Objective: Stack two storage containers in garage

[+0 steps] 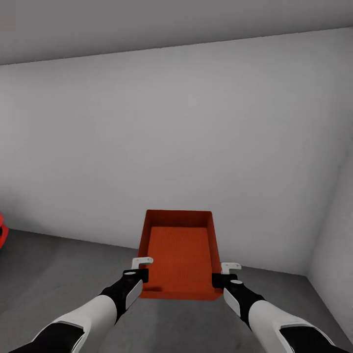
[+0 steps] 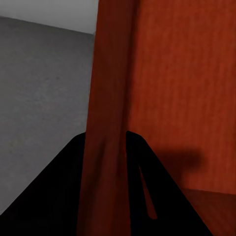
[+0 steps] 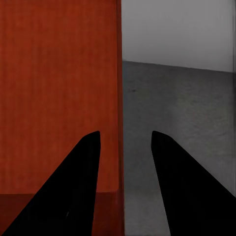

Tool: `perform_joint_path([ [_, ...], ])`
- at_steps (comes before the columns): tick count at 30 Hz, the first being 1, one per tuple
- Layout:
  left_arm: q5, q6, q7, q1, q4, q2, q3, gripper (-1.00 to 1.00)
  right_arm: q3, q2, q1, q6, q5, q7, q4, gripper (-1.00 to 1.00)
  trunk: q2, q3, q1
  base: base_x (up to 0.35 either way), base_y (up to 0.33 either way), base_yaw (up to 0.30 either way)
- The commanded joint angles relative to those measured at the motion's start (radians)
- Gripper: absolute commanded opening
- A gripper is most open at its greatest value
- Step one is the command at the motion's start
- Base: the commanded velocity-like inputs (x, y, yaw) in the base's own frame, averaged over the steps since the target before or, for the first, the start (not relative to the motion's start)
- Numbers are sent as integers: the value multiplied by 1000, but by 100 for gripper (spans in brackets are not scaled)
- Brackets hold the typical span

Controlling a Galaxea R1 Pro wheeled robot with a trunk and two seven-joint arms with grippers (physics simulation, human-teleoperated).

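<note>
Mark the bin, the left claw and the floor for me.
Bin (image 1: pixel 179 252): head view, inside bottom.
Left claw (image 1: pixel 139 269): head view, between fingertips at the bin's left wall.
Floor (image 1: pixel 63 264): head view, bare grey patch.

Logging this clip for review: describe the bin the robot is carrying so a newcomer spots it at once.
Start at the pale grey wall meeting the dark concrete floor. In front of it an orange-red, shallow, open-top bin is held between the left gripper and right gripper. It is empty.
</note>
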Motion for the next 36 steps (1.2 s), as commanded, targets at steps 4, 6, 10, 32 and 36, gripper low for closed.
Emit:
perform_joint_path([
  [4,-20,6,7,-1,-9,5,30,-100,-4,-7,0,0,-9,-7,3,-100,-1,0,1,200,59,-243],
  [6,-20,6,7,-1,-9,5,30,-100,-4,-6,0,0,-9,-7,3,-100,-1,0,1,129,10,-243],
  [10,-20,5,8,-1,-9,5,31,-100,-4,-7,0,0,-9,-7,3,-100,-1,0,1,26,2,-243],
  [32,-20,5,8,-1,-9,5,30,-100,-3,-6,0,0,-9,-7,4,-100,-1,0,1,1,0,-75],
  [36,-20,5,8,-1,-9,5,30,-100,-3,-6,0,-2,-9,-7,4,-100,-1,0,1,0,0,0],
])
